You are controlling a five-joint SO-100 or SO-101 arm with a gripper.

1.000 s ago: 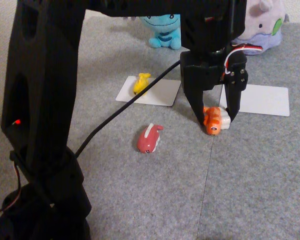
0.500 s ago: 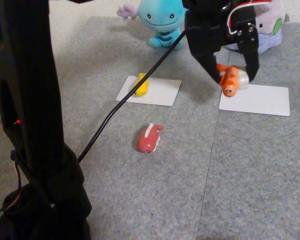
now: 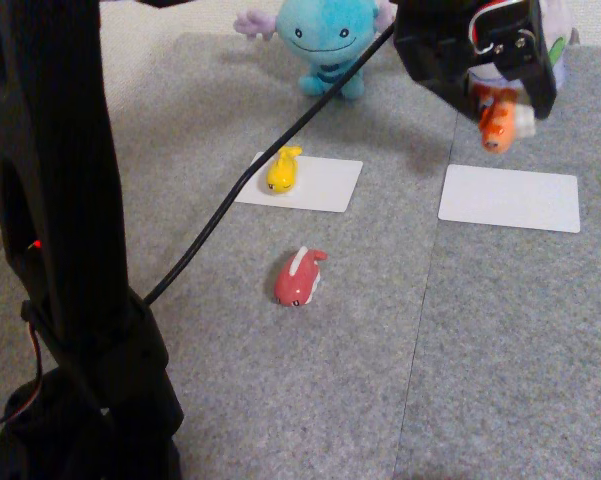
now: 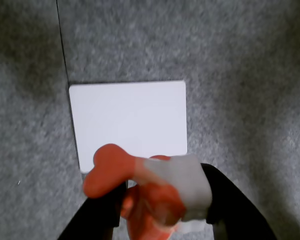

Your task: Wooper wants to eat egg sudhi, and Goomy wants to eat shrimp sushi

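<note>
My fingers [image 4: 229, 200] are pinched on the shrimp sushi [image 4: 150, 190], one black finger on each flank of the body, the orange tail projecting past them in the wrist view. In the fixed view my gripper [image 3: 500, 105] holds the toy clear of the floor, above and just behind the right-hand white card [image 3: 510, 198], with Goomy [image 3: 552, 45] partly hidden behind my arm.

Handling, as I judge it:
- The toy looks small, rigid and glossy. I expect it to be light, and slick under my pads.
- The grip sits across the mid-body where the orange top meets the white rice base. The toy hangs tilted, nose down, so it could pivot or slip if jolted.
- A hard shell should take firm pressure without deforming. I would not loosen until it is low over the card.

Edges and open room:
- In the wrist view the white card [image 4: 130, 122] lies directly beneath the toy; its near edge is under the tail and bare card extends beyond. The whole card surface is free.
- Grey carpet [image 3: 480, 340] surrounds the card on all sides, with a seam running along its left edge in the wrist view.
- The egg sudhi [image 3: 282, 167] rests on the left card [image 3: 315, 184] in front of Wooper [image 3: 325, 40], well apart from my path.
- The red-and-white toy [image 3: 299, 277] lies on the carpet in front of the left card, nearer the camera, also well clear.
- The nearest obstacle is Goomy, close behind my gripper; a descent should run forward and down, away from the plush.
</note>
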